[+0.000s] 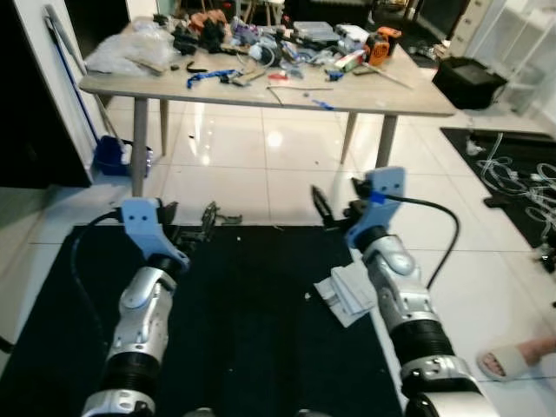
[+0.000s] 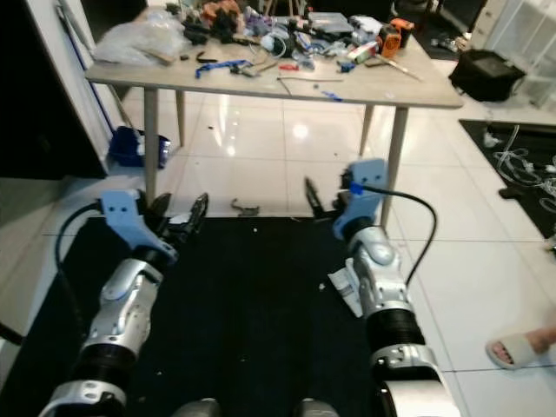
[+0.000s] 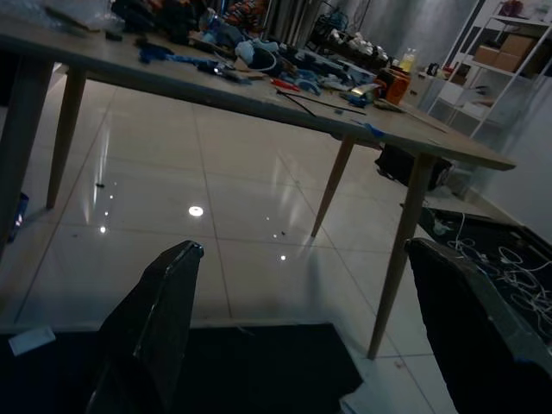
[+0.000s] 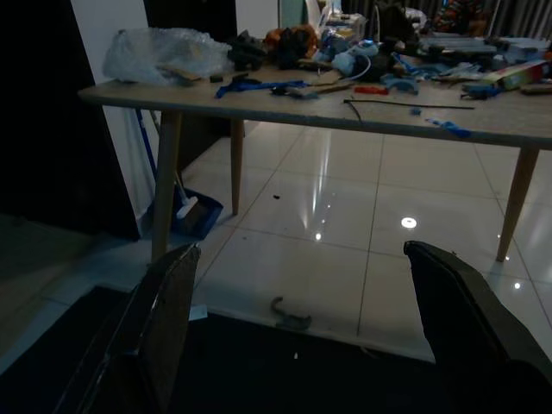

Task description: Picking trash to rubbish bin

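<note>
The task is at an early stage: no trash is held and no rubbish bin can be identified in the views.

The left gripper is raised at 10 o'clock over the black floor mat; its jaws stand wide apart and hold nothing. The right gripper is raised at 1 o'clock near the mat's far edge; its jaws also stand wide apart and hold nothing.

The crumpled white paper wad lies on the mat's right border at 3 o'clock, just beside the right forearm. A small grey scrap lies on the white tiled floor at 12 o'clock, just beyond the mat.

The cluttered light wooden tabletop stands further out at 12 o'clock.

Remaining, by judgement: grasp each floor item, locate the bin, deposit.
</note>
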Controlling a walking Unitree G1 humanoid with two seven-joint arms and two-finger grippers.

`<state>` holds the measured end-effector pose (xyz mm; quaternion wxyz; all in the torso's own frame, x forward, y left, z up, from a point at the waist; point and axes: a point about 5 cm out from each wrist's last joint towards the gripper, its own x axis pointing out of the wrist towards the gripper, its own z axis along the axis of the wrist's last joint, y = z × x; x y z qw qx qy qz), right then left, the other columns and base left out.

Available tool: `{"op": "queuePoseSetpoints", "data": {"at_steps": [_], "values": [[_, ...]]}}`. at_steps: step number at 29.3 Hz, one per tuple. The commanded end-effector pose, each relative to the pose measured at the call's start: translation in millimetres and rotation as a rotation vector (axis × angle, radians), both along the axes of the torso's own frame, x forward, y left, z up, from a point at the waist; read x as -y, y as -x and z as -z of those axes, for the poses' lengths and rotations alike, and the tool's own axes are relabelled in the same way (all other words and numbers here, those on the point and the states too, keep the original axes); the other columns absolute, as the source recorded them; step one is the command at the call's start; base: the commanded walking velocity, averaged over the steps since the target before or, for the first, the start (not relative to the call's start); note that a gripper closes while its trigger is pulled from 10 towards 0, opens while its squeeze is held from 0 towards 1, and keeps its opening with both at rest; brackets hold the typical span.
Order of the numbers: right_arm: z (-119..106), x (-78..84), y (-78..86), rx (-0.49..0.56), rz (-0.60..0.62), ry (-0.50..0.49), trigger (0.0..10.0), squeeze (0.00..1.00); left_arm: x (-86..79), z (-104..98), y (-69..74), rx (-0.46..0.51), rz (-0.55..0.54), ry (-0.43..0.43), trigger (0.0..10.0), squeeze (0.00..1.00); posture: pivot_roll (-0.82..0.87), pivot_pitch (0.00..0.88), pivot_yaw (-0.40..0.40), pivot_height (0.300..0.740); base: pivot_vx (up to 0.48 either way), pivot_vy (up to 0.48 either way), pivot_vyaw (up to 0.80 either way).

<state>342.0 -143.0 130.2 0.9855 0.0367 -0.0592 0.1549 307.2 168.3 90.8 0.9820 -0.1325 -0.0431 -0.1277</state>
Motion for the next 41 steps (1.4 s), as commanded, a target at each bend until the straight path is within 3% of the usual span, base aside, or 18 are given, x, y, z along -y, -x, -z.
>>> {"op": "queuePoseSetpoints", "data": {"at_steps": [1,41], "values": [[1.6,6.1,0.6,-0.003,0.015,0.011,10.0,0.00,3.7,3.0,1.0,-0.009,0.017,-0.014,10.0,0.00,0.00,0.000,-0.044,0.740,0.390,0.000,0.00],[-3.2,4.6,-0.7,0.011,-0.013,0.013,10.0,0.00,5.8,-0.6,-0.6,0.004,0.034,-0.033,10.0,0.00,0.01,0.000,-0.045,0.740,0.457,0.000,0.00]]}}
